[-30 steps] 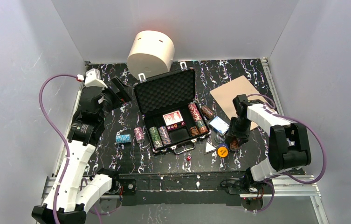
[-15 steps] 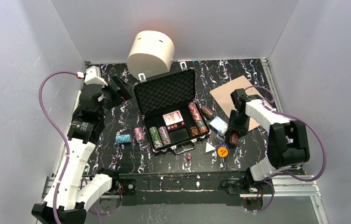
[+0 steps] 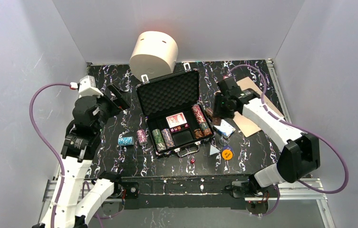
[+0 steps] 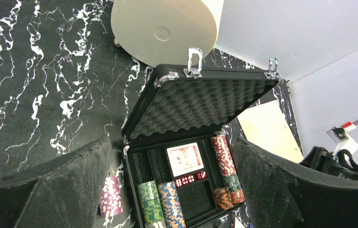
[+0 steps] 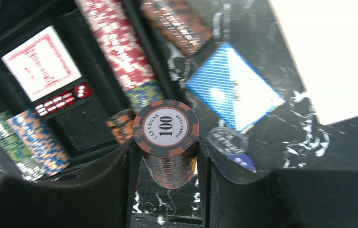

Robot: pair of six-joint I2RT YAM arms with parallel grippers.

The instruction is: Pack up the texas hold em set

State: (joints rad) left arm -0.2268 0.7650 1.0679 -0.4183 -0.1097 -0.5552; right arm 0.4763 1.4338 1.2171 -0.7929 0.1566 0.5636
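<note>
While both arms reach over the marbled table (image 3: 115, 156), the top view shows one briefcase (image 3: 167, 92) lying open at the centre, its lid leaning back toward one cream cylinder (image 3: 154, 52). Two loose stacks, a pink stack (image 3: 141, 137) and a blue stack (image 3: 126, 140), lie left of it. One blue card deck (image 3: 224, 127), one yellow button (image 3: 227, 154) and one red die (image 3: 192, 161) lie to its right and front. The left gripper (image 3: 115, 97) hangs left of the lid. The right gripper (image 3: 214, 115) is at the case's right edge, its arm crossing one tan board (image 3: 250, 124).

From the left wrist, the jaws stand wide apart with nothing between them. The lid carries two metal latches (image 4: 194, 61), and the tray holds four chip rows, one red card deck (image 4: 184, 159) and a row of red dice (image 4: 191, 179).

From the right wrist, two fingers (image 5: 115, 190) clench one brown chip stack (image 5: 166, 142), marked 100, close to the case's right edge. A second brown stack (image 5: 177, 23) lies flat near the blue deck.
</note>
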